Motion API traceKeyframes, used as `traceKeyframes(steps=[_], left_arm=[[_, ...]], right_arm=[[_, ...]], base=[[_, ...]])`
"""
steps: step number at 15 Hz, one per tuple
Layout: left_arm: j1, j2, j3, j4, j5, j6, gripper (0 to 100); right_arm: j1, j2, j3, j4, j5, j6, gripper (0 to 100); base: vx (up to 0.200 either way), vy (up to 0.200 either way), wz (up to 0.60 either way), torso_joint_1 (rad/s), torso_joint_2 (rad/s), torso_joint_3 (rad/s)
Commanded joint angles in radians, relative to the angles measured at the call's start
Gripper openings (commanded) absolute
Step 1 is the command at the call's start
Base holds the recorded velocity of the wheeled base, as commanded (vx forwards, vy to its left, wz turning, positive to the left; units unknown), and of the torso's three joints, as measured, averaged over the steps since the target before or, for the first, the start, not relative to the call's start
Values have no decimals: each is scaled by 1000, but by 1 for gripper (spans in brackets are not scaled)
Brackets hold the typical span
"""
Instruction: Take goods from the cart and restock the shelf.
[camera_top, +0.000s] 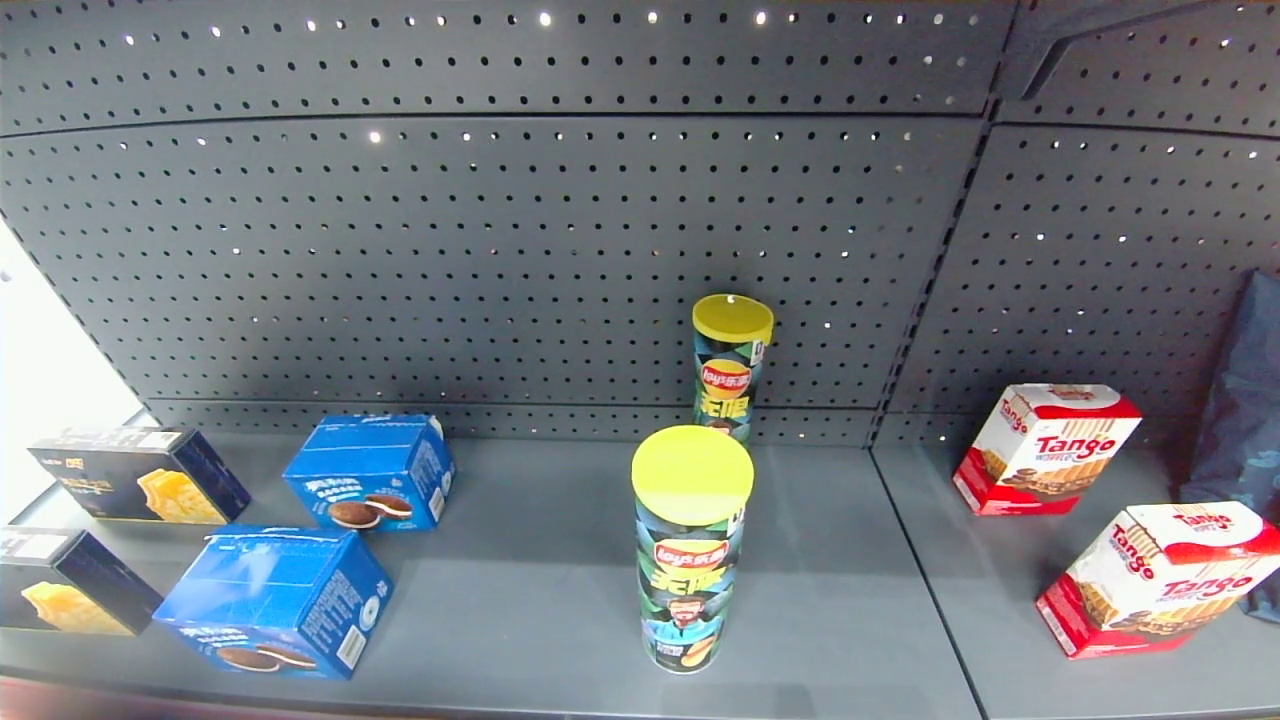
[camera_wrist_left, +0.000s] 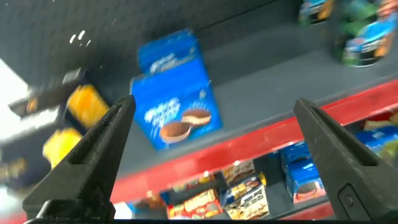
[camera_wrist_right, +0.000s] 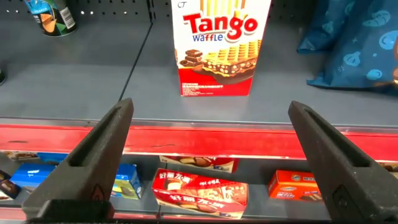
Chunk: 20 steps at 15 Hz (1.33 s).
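Already the grey metal shelf (camera_top: 520, 600) holds yellow-lidded chip cans (camera_top: 690, 560) at centre, blue cardboard cookie boxes (camera_top: 275, 600) at eight o'clock, red-and-white wafer boxes (camera_top: 1045, 450) at four. Both left gripper (camera_wrist_left: 214, 106) and right gripper (camera_wrist_right: 210, 107) gape empty, so more fetching likely remains.

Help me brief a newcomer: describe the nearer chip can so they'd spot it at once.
Start at the grey shelf before the pegboard. Near its middle, between blue cookie boxes and red wafer boxes, stand two yellow-lidded tubes. Yours is the front tube, close to the shelf edge; the rear tube sits by the pegboard.
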Motion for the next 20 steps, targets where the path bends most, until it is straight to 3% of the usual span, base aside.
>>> traceKeyframes(steps=[1,4,5,7,9,13,15,18,20], left_arm=[[-143,421,-240,-29,-73,41,100],[-207,710,-433,-37,-132,28,100],[-235,821,-476,-48,-137,-1,100],[-292,994,-505,-117,-132,-122,100],[-350,1080,-494,-166,-109,-176,100],[-436,1237,-477,-213,-27,-180,100],[-439,1284,-471,-232,-8,-177,100],[-474,1358,-480,-238,104,-174,100],[-477,1385,-490,-236,131,-177,100]], right_arm=[[0,3,0,0,2,0,100],[0,3,0,0,0,0,100],[0,3,0,0,0,0,100],[0,3,0,0,0,0,100],[0,3,0,0,0,0,100],[0,3,0,0,0,0,100],[0,3,0,0,0,0,100],[0,3,0,0,0,0,100],[0,3,0,0,0,0,100]], base=[[0,0,0,0,0,0],[0,0,0,0,0,0],[0,0,0,0,0,0],[0,0,0,0,0,0],[0,0,0,0,0,0],[0,0,0,0,0,0],[0,0,0,0,0,0],[0,0,0,0,0,0],[0,0,0,0,0,0]])
